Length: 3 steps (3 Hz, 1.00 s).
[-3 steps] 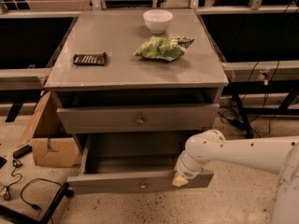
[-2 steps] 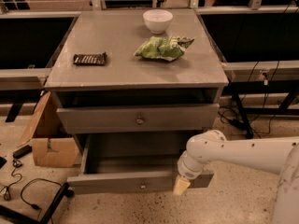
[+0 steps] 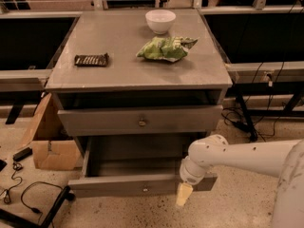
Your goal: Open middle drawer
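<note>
The middle drawer (image 3: pixel 118 186) is grey with a small brass knob (image 3: pixel 145 190). It stands pulled far out of the cabinet, and its inside shows empty. The uppermost drawer (image 3: pixel 95 121) sits above it, out by only a little, with a dark gap under the cabinet top. The lowest drawer is hidden below the open one. My gripper (image 3: pixel 184 194) is at the end of the white arm (image 3: pixel 237 158). It points down just in front of the right end of the middle drawer's front, right of the knob and apart from it.
On the cabinet top (image 3: pixel 118 46) lie a white bowl (image 3: pixel 160 21), a green chip bag (image 3: pixel 164 49) and a dark snack bar (image 3: pixel 91 60). A cardboard box (image 3: pixel 52 146) and cables (image 3: pixel 28 194) lie on the floor at left. Dark tables stand on both sides.
The gripper has sunk a little lower in front of the drawer's right end. The middle drawer has stayed pulled out the same amount.
</note>
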### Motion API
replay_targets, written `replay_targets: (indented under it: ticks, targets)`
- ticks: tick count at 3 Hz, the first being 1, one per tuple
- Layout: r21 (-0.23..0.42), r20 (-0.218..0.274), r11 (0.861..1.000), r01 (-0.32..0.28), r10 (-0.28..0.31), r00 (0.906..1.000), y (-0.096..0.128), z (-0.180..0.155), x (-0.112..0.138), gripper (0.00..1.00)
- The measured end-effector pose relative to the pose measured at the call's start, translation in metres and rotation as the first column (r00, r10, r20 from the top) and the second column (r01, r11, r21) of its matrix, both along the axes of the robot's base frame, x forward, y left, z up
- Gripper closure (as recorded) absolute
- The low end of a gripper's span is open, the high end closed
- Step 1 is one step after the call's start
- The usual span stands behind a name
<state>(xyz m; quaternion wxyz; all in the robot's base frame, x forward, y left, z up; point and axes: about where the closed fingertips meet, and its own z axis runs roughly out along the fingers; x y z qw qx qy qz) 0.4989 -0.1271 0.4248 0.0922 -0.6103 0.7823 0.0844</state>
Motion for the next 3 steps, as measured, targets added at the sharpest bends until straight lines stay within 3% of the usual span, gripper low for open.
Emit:
replay_targets:
  ticks: [1,3]
  targets:
    - [-0.009,-0.076,1.0,0.009,-0.01,0.997,-0.001,-0.02,-0.039,0.19]
    - [-0.021,-0.102,1.0,0.002,-0.004,0.9948,0.0,-0.014,-0.051,0.65]
